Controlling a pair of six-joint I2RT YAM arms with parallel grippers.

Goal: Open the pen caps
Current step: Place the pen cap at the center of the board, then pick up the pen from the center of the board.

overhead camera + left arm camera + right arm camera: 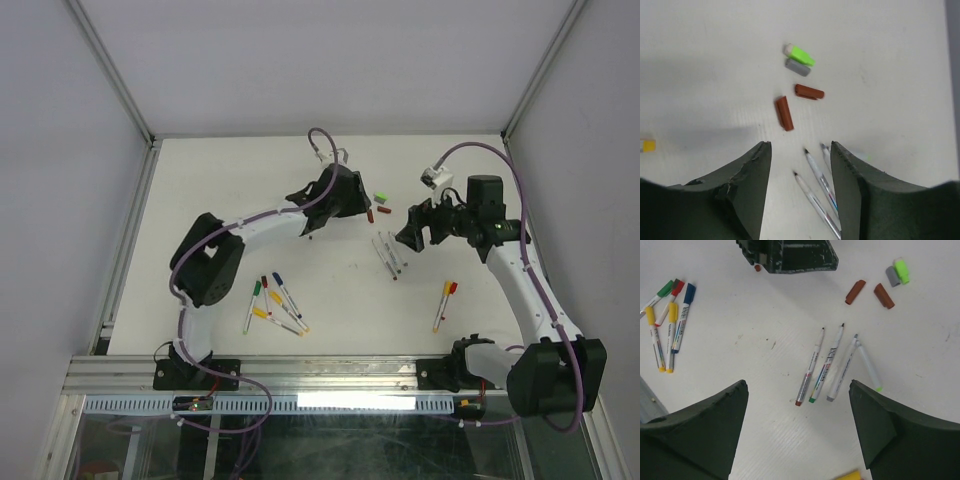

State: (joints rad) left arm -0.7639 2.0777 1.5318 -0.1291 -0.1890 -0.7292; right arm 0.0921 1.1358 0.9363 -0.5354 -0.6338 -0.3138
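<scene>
Four loose pen caps lie together: a green cap (800,55), a grey cap (797,67) and two dark red caps (809,92) (784,113). They also show in the right wrist view as green (901,270), grey (891,276) and dark red (855,292) (884,295). Several uncapped pen barrels (827,362) lie just below them. My left gripper (800,145) is open and empty above the barrels' tips, short of the caps. My right gripper (797,385) is open and empty, hovering near the barrels' rear ends. In the top view the left gripper (352,205) and the right gripper (412,232) flank the caps (381,197).
Several capped pens (270,305) lie at the front left, with green, red, blue and yellow caps (667,315). Two more capped pens (445,300) lie at the front right. A yellow cap (647,145) shows at the left edge of the left wrist view. Walls enclose the table.
</scene>
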